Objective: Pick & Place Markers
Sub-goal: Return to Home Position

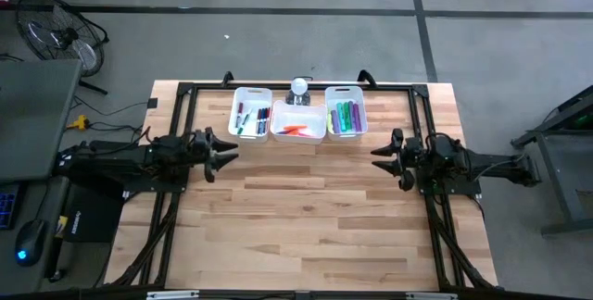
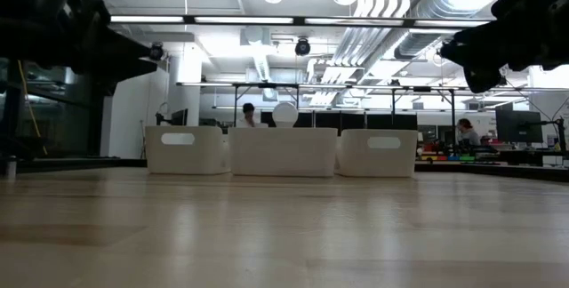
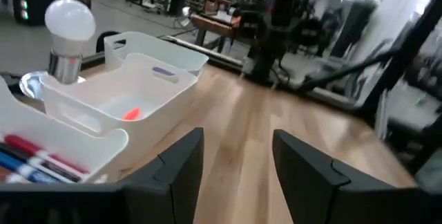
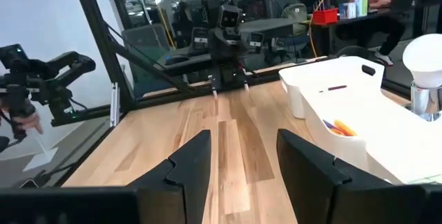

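Light falls evenly from overhead. Seen from above, my desk (image 1: 306,217) is bright, with only short, soft shadows under my arms. At desk level the ceiling strip lights (image 2: 222,20) at 12 o'clock burn out to white, and the wood carries a pale sheen below the white bins (image 2: 282,151). Against that glare my left hand (image 2: 124,52) at 10 o'clock and my right hand (image 2: 458,57) at 2 o'clock are black shapes. Past my left wrist, the room at 2 o'clock smears into blur.

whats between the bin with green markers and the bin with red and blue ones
A third white bin holding orange markers, set side by side with both. The high view shows it best.
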Motion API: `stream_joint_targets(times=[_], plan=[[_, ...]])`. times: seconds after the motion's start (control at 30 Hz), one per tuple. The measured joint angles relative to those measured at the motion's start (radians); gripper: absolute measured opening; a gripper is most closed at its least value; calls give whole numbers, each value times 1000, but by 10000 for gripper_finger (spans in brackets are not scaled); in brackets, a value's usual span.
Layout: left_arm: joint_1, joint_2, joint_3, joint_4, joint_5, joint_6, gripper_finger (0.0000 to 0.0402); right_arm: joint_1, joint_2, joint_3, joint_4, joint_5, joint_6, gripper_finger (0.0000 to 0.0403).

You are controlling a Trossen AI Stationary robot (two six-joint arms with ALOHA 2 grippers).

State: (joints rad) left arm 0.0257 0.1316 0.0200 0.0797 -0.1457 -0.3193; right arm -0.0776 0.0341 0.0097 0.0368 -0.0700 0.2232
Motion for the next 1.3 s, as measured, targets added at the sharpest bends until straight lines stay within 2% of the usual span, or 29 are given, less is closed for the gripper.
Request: stream_joint_targets(times=[0.23,0.33,1.3], plan=[[0,0,0,-53,-30,122,170,0,0,0,-1,0,-3,154],[0,3,0,-55,-55,124,170,0,0,0,-2,0,-3,154],[0,4,0,-58,-48,123,170,0,0,0,-3,-1,-4,154]])
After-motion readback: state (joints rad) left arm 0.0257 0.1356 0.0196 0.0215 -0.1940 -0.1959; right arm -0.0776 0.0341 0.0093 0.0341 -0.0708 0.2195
